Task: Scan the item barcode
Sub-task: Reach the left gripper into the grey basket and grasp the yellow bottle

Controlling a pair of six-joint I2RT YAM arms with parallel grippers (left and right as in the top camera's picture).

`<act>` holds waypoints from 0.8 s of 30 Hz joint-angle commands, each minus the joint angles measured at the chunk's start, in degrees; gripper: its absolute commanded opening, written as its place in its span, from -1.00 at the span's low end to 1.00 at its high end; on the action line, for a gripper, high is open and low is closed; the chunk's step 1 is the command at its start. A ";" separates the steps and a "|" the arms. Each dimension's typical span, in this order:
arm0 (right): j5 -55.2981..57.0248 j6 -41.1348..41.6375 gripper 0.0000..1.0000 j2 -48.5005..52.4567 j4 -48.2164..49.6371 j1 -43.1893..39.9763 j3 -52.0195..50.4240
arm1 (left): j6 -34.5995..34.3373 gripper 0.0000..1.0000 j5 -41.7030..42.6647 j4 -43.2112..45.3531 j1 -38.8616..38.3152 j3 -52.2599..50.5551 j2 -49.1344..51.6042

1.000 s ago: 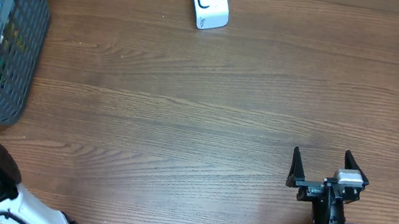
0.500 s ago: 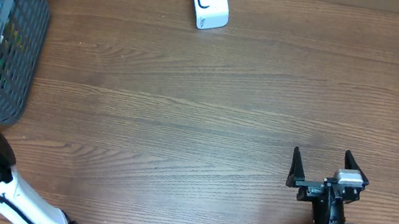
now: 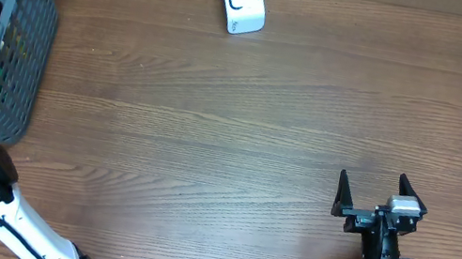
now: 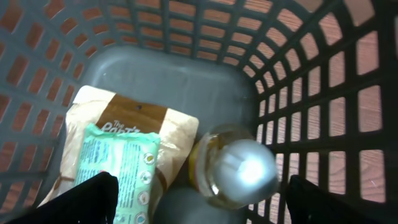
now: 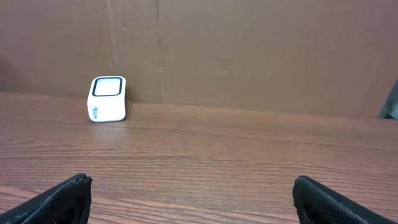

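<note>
left gripper (image 4: 200, 204) hangs wide open inside the grey basket (image 4: 323, 93), holding nothing. below it a mint-green packet (image 4: 118, 168) lies on a tan pouch (image 4: 171, 127), with a silver-lidded jar (image 4: 239, 171) just beside the pouch. right gripper (image 3: 377, 195) sits low over the desk (image 3: 209, 145), wide open and empty; the white scanner (image 3: 242, 0) stands well ahead, to its left.

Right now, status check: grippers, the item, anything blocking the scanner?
Left gripper open over the basket, nothing held. Right gripper open, empty. Green pack, pouch, jar in basket, none picked. Scanner unobstructed at far edge.
</note>
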 commanded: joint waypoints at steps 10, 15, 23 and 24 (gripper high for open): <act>0.07 -0.07 1.00 -0.35 0.17 -0.04 -0.57 | 2.60 0.66 0.15 0.11 -2.56 0.44 6.95; 0.07 -0.07 1.00 -0.35 0.17 -0.04 -0.57 | 2.60 0.50 -1.36 0.20 -2.58 0.44 8.24; 0.07 -0.07 1.00 -0.35 0.17 -0.04 -0.57 | 2.32 0.29 -1.14 2.71 -2.60 0.48 8.20; 0.07 -0.07 1.00 -0.35 0.17 -0.04 -0.57 | 2.34 0.29 -0.79 2.73 -2.62 0.48 8.20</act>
